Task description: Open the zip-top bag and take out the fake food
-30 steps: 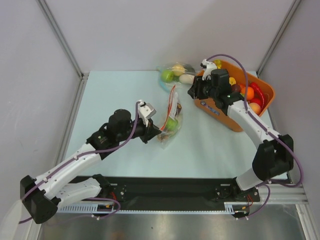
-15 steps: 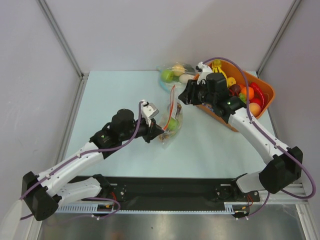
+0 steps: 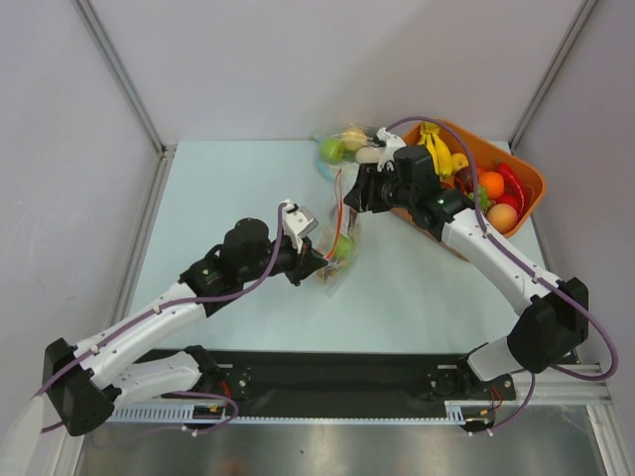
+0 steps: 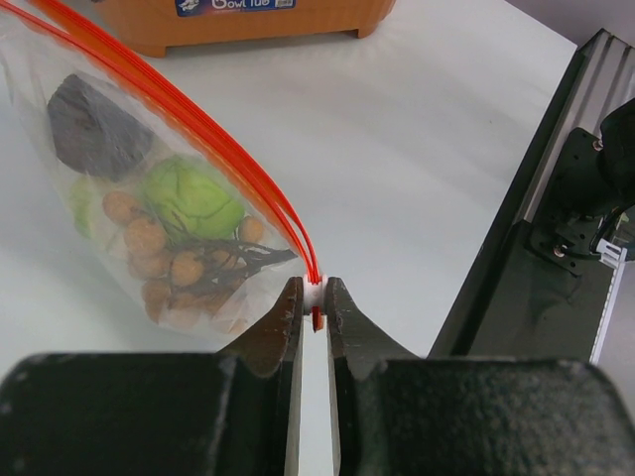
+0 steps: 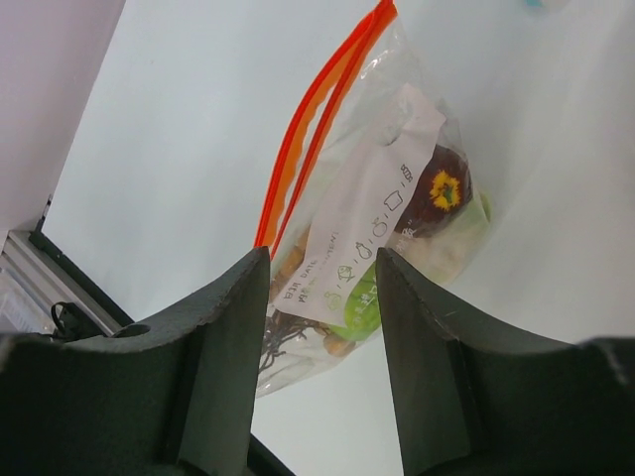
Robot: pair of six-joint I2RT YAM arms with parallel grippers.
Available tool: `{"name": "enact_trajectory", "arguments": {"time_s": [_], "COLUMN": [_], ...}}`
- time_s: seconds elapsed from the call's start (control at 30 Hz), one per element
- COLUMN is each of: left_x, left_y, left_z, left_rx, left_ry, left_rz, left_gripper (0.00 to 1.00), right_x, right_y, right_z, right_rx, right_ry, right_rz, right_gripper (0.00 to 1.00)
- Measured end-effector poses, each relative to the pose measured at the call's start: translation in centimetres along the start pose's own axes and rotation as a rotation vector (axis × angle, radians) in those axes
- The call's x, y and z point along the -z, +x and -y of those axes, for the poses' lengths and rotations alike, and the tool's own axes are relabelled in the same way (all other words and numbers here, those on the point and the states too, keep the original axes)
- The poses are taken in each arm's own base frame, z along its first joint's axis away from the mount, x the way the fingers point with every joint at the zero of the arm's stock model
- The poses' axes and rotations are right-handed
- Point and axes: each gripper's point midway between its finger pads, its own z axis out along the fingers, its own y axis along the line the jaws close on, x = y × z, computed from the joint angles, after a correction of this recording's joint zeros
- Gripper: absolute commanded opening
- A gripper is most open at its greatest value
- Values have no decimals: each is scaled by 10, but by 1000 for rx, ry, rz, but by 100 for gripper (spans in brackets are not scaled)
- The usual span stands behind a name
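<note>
The zip-top bag (image 3: 342,230) lies mid-table, crinkly clear plastic with an orange-red zip strip (image 4: 189,124). My left gripper (image 4: 315,294) is shut on the near end of that strip, pinching a small white piece there; in the top view the left gripper (image 3: 319,264) sits at the bag's near corner. Through the plastic shows the fake food: a green piece (image 4: 194,198), a dark maroon one (image 4: 91,129) and brownish balls (image 4: 149,248). My right gripper (image 3: 355,198) hovers open over the bag's far end, with the bag's white label (image 5: 372,213) seen between its fingers.
An orange basket (image 3: 529,203) of toy fruit stands at the back right, with a yellow banana bunch (image 3: 434,141) in it. Another clear bag (image 3: 340,147) with a green apple lies at the back. A black rail (image 4: 556,228) runs along the near table edge.
My right arm has swung left from the orange basket to above the bag, its jaws a little wider. The left gripper has kept its hold and place.
</note>
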Motion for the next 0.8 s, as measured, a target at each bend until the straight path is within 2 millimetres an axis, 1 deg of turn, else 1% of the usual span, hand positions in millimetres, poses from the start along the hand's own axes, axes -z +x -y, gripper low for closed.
{"name": "enact_trajectory", "arguments": {"time_s": [0.13,0.27,0.37,0.7,0.73,0.8], "left_x": [-1,-1,-1,-1,-1,-2], "left_y": [-1,-1,-2,-2,-2,-3], "left_z": [1,2,2,7,8,9], "left_rx": [-2,-4,-5,-13,-14,-16], "left_ry": [-1,-2,-3,11,12,16], "left_rz": [1,0,2,1,1,-1], "left_gripper": [0,0,0,0,0,1], "right_x": [1,-1,-6,-23,-25,-28], "right_y": [-6,-6,-3,19,20,21], "right_z": [-6,-11,-11,-3,-4,-7], "right_rx": [7,12,12,33,40,62], "right_ry": [-16,-26,-26,21,24,26], "right_rz": [13,9,-5,-88,-94,-106], "right_gripper": [52,52,52,52,49,33]}}
